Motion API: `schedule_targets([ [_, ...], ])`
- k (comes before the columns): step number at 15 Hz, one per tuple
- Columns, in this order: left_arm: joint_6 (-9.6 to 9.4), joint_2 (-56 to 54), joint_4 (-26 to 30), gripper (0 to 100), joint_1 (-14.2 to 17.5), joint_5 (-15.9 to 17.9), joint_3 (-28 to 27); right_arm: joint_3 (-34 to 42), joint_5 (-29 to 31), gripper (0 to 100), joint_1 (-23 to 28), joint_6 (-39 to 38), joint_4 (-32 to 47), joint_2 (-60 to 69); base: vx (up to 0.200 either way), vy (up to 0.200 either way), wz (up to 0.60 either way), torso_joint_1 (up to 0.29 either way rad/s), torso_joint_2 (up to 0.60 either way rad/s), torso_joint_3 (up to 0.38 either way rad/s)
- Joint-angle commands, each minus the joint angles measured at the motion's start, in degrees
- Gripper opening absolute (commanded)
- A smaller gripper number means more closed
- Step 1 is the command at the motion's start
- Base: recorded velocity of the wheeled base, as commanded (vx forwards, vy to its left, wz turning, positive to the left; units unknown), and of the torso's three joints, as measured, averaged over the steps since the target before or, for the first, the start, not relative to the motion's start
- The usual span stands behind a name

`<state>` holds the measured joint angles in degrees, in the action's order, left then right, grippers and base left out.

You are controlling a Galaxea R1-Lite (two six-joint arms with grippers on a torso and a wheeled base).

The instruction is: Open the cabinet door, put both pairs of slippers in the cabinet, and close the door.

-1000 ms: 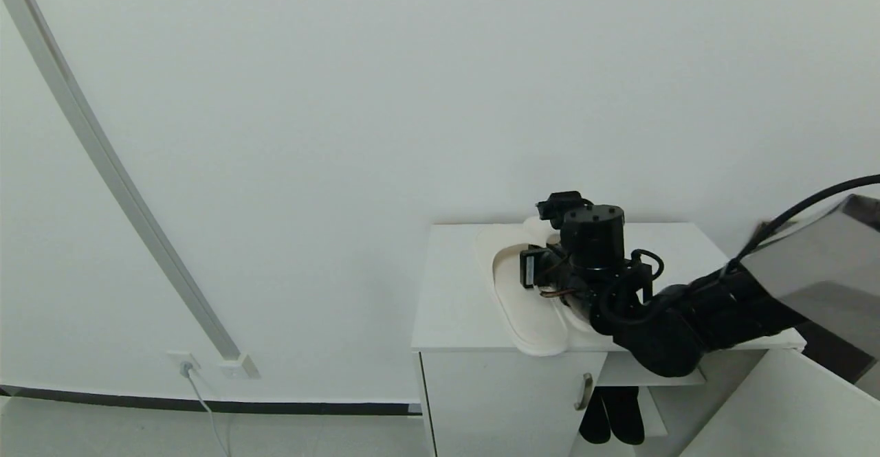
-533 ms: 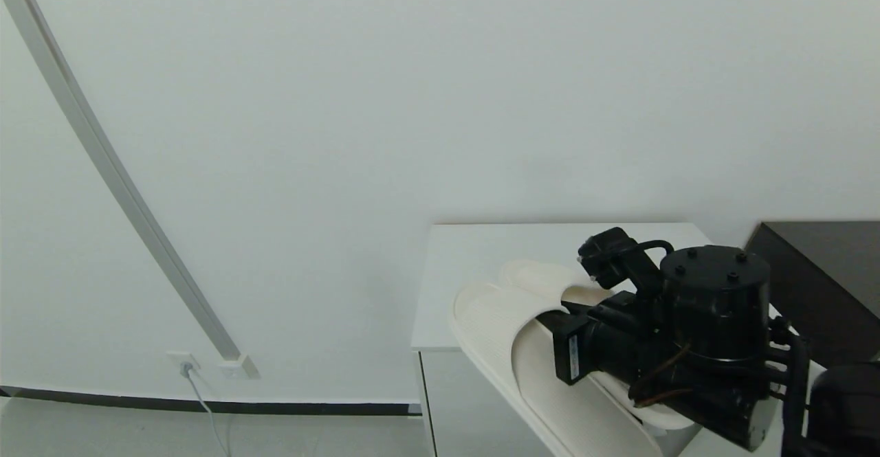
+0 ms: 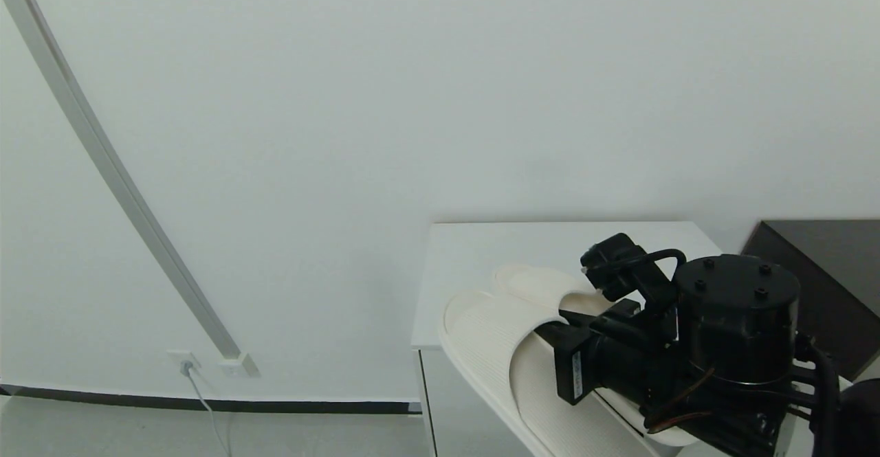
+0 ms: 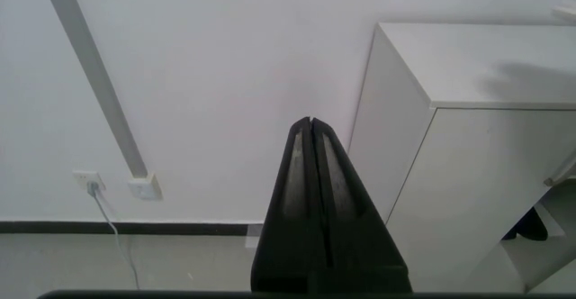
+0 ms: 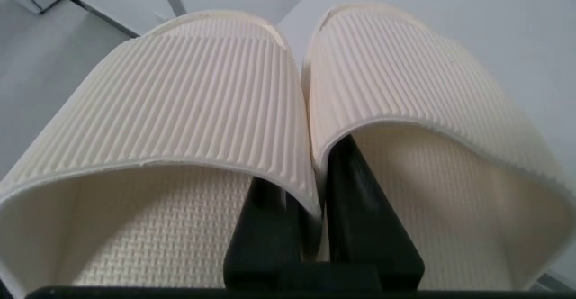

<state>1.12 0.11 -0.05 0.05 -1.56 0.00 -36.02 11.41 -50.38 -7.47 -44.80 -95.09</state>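
Now clamping both cream slippers [image 5: 207, 92] by their inner walls, toes pointing away from right gripper [image 5: 310, 218], above front edge of cabinet [image 3: 474, 251].

I'm seeing soft, even light everywhere, wall [image 3: 440, 99] reading flat grey-white, no glare showing. A faint blurred shadow is lying on the cabinet top [image 4: 450, 60]. The wall conduit [image 3: 103, 161] is bowing in my head view, lens bending the left edge. Slippers [image 5: 216, 92] are rendering crisp, ribs shading finely, insides going darker; my left gripper [image 4: 310, 132] is looking dark and slightly soft close up
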Motion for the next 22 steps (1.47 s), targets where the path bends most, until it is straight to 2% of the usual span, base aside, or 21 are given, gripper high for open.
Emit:
schedule_targets([
  [1,0.02,0.0,0.0,0,0.0,0.0,0.0,0.1,0.0,0,-0.6,0.0,0.2,-0.1,-0.2,0.0,0.0,0.022,0.01,0.002],
  [5,0.02,0.0,0.0,0,0.0,0.0,0.0,0.2,0.1,0,-0.7,-0.1,0.2,-0.2,-0.2,0.0,0.0,-0.002,0.0,0.001],
  [20,0.11,0.0,0.0,0,0.0,-0.1,0.0,0.7,0.2,0,-0.9,0.0,0.1,-0.3,0.0,0.0,0.0,0.0,0.0,0.0],
  [22,0.11,0.0,0.0,0,0.0,-0.1,0.0,0.7,0.1,0,-0.9,0.0,0.1,-0.3,0.0,-0.2,0.0,0.005,0.01,0.002],
])
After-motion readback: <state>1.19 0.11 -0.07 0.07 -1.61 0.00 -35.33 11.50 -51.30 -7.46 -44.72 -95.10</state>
